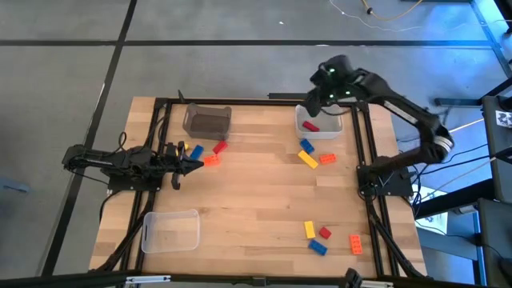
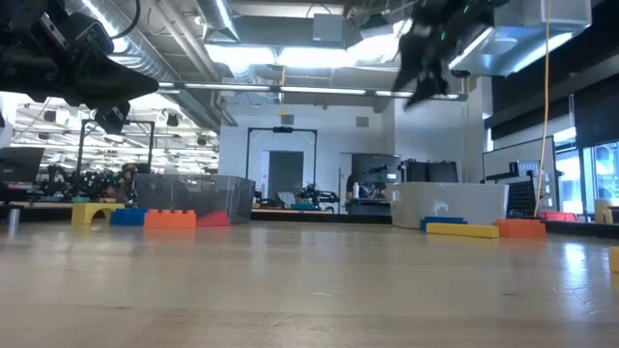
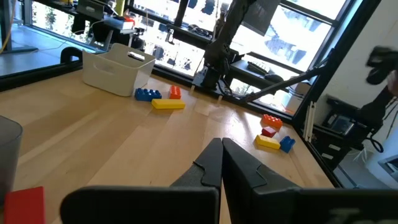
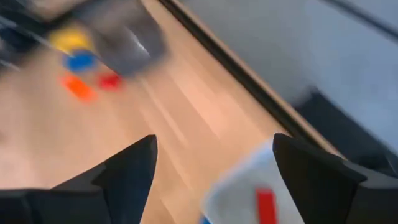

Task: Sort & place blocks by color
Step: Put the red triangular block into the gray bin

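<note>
Small studded blocks lie on the wooden table in three groups. Yellow (image 1: pixel 180 148), blue (image 1: pixel 196 152), red (image 1: pixel 219 147) and orange (image 1: pixel 211 159) ones lie at the left. Blue (image 1: pixel 306 145), yellow (image 1: pixel 308 158) and orange (image 1: pixel 327 158) ones lie beside the far right bin (image 1: pixel 330 131). Several more lie near right (image 1: pixel 318 238). One red block (image 1: pixel 310 126) (image 4: pixel 266 205) rests on that bin's floor. My right gripper (image 1: pixel 318 94) (image 4: pixel 214 155) hangs high above the bin, open, with nothing between its fingers. My left gripper (image 1: pixel 190 165) (image 3: pixel 222 149) stays shut, level, beside the left group.
A greyish clear bin (image 1: pixel 206 120) stands at the far left and another clear bin (image 1: pixel 170 230) at the near left. A black frame (image 1: pixel 364 144) edges the table. Bare wood lies open across the middle.
</note>
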